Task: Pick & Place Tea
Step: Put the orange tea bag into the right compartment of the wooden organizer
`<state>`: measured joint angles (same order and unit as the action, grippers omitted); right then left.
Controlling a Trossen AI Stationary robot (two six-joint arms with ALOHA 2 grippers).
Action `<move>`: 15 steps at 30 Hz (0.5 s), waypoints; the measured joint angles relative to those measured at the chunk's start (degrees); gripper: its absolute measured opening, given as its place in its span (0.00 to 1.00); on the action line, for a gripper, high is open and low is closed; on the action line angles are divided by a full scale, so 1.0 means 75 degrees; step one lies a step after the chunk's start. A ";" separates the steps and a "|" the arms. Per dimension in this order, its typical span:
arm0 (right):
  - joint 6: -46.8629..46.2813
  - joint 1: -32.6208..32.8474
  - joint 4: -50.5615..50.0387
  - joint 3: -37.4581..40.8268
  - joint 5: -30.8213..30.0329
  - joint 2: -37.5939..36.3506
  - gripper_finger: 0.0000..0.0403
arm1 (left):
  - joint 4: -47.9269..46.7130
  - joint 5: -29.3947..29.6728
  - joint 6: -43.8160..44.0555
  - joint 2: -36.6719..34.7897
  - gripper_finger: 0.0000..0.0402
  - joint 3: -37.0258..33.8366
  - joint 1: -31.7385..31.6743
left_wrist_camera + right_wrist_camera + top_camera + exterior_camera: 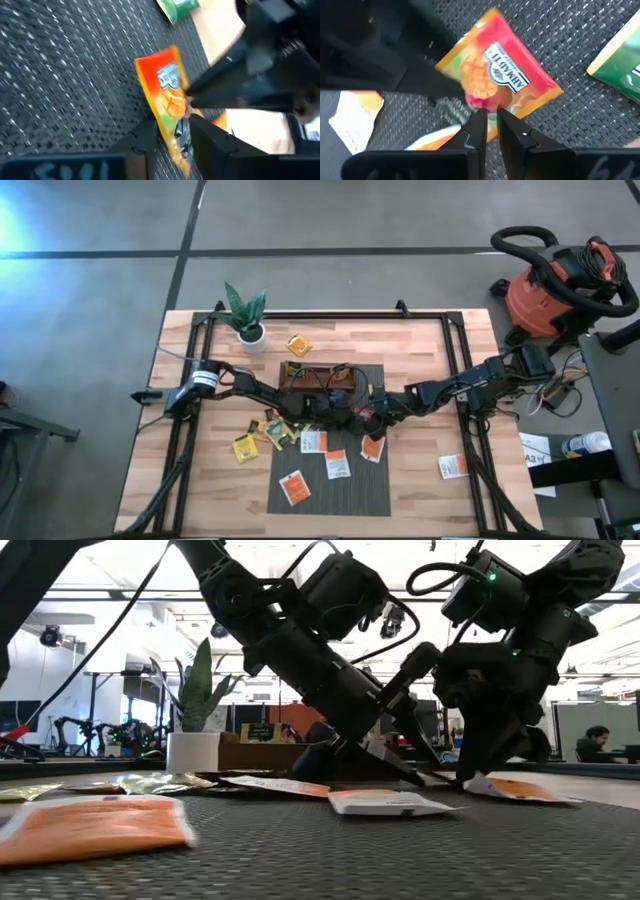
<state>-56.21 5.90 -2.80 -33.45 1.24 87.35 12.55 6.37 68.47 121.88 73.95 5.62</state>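
Both grippers, left (170, 142) and right (490, 130), are meeting mid-mat (372, 490), the right's narrow jaws pinching one red-orange sachet (497, 80), the left's still closing around it, green sachet (620, 65) lying at two o'clock.

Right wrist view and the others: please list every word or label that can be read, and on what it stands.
"AHMAD" on the white label of the red-orange tea sachet held by the right pincer; the smaller print below is blurred.
Same sachet's label in the left wrist view: unreadable.
Other sachets: too small to read.
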 joint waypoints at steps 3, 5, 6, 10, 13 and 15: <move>-0.0001 -0.0007 0.0005 0.0000 -0.0134 -0.0003 0.11 | -0.0049 -0.0140 -0.0173 0.0004 0.18 0.0094 0.0046; 0.0001 -0.0004 0.0012 -0.0001 -0.0146 -0.0003 0.11 | -0.0135 -0.0155 -0.0318 0.0004 0.11 0.0174 0.0051; 0.0047 -0.0006 0.0021 -0.0003 -0.0154 -0.0008 0.11 | -0.0188 -0.0157 -0.0412 0.0004 0.08 0.0228 0.0051; 0.0549 -0.0007 -0.0060 0.0002 -0.0181 -0.0215 0.11 | -0.0949 -0.0026 -0.1020 -0.0008 0.01 0.0608 0.0051; 0.0911 -0.0007 -0.0120 0.0006 -0.0199 -0.0634 0.11 | -0.1797 0.0258 -0.1567 -0.0196 0.00 0.1002 0.0051; 0.1115 -0.0007 -0.0231 0.0003 -0.0198 -0.1024 0.11 | -0.2417 0.0455 -0.2043 -0.0409 0.00 0.1218 0.0051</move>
<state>-47.84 5.85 -4.54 -33.43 -0.25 79.67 -5.58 9.78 53.15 118.81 83.08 6.00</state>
